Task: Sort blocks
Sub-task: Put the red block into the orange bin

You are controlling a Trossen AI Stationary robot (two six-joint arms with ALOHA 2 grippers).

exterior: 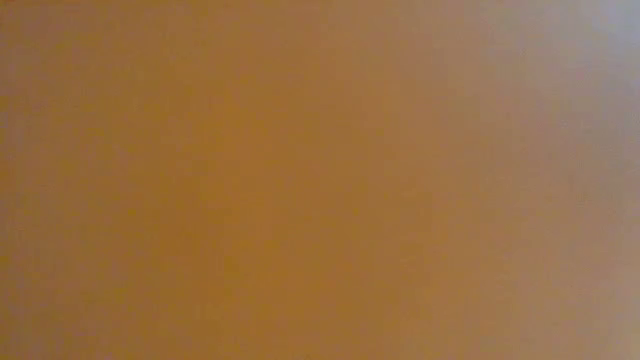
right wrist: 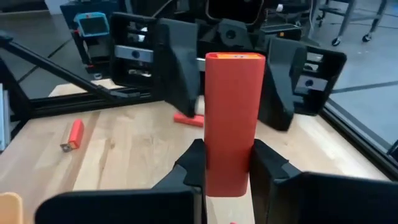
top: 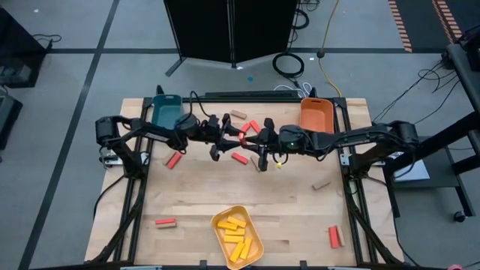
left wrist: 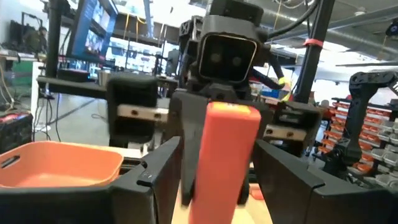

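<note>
- The right gripper [right wrist: 227,163] is pinching a red block [right wrist: 231,121] upright between its two fingers, over the middle of the tabletop [top: 292,202] toward its far edge.
- The left gripper [left wrist: 217,168] is facing it from the other side with fingers spread wide on either side of the same red block [left wrist: 224,155]; whether its pads are touching the block is hard to tell, since the block is filling the gap in the left wrist view.
- From above, the two grippers are meeting nose to nose and the held block [top: 243,134] is showing only as a small red spot between them.
- The low view is showing nothing but an orange-brown blur.
- Loose red blocks are lying near the left edge [top: 173,160], near the front-left corner [top: 165,222], near the front-right corner [top: 334,236] and under the arms [top: 240,158].
- A tan block [top: 321,184] is lying toward the right edge.
- The yellow tray [top: 237,232] at the front edge is holding yellow blocks [top: 234,229].
- The teal tray [top: 166,110] and orange tray [top: 316,114] are sitting at the far edge, partly covered by the arms.
</note>
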